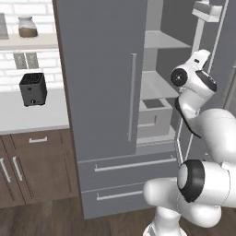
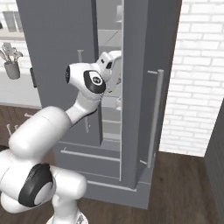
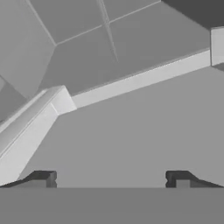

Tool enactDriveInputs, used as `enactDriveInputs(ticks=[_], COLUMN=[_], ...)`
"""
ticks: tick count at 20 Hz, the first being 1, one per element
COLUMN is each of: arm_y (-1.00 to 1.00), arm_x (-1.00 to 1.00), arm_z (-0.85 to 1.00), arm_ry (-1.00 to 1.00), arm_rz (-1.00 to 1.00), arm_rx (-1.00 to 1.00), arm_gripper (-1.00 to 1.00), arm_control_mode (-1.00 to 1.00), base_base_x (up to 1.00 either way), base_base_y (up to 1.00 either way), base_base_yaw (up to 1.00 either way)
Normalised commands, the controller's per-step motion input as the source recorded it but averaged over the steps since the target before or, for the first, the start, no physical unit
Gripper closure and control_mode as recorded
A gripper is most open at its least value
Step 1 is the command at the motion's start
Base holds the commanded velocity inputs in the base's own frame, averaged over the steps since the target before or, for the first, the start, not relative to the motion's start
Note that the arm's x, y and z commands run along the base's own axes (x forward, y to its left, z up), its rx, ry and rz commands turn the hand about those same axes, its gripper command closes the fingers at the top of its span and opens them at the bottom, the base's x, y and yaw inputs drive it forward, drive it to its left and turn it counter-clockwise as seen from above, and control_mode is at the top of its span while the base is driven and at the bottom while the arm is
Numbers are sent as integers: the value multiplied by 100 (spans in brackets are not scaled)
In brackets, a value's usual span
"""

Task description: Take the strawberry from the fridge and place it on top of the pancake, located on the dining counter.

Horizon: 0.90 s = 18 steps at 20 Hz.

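Strawberry cannot be made out in any view; the fridge shelves that show look bare and pale grey. Fridge (image 1: pixel 106 92) stands tall and grey, its left door shut with a long thin bar handle (image 1: pixel 132 97), its right door (image 2: pixel 146 87) swung open toward the robot. Two drawers (image 1: pixel 129 163) sit below the doors. Inside, pale shelves (image 1: pixel 163 41) and a boxy grey bin (image 1: pixel 154 113) show through the opening.

The white arm (image 1: pixel 193 87) reaches into the open right half of the fridge. In the hand view, the gripper (image 3: pixel 111 179) has its two dark fingertips (image 3: pixel 43 178) set wide apart, with nothing between them. Just ahead of the fingers lies the flat grey inner face of the open right door, bordered beyond by a pale raised lip (image 3: pixel 140 78) that runs across the fingers' front and turns a corner off to one side. Past that lip are plain grey inner walls.

Left of the fridge, a dark toaster (image 1: pixel 33 89) sits on a white worktop (image 1: pixel 27 115) over brown cabinets (image 1: pixel 32 166), with a jar (image 1: pixel 27 26) on a shelf above.
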Motion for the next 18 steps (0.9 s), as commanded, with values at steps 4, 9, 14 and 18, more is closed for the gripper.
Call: enactDriveInputs(ticks=[4,9,14,18], arm_y=[-94,-82,-44,7], arm_x=[0,3,3,-7], arm_z=[15,1,-4,0], arm_ry=[0,1,0,0], arm_rz=[-12,-7,-1,0], arm_rx=[4,3,0,0], arm_gripper=[-100,-100,-100,-100], arm_control_mode=[-100,-100,-100,-100], base_base_x=[0,0,0,0], base_base_y=[0,0,0,0], base_base_yaw=[0,0,0,0])
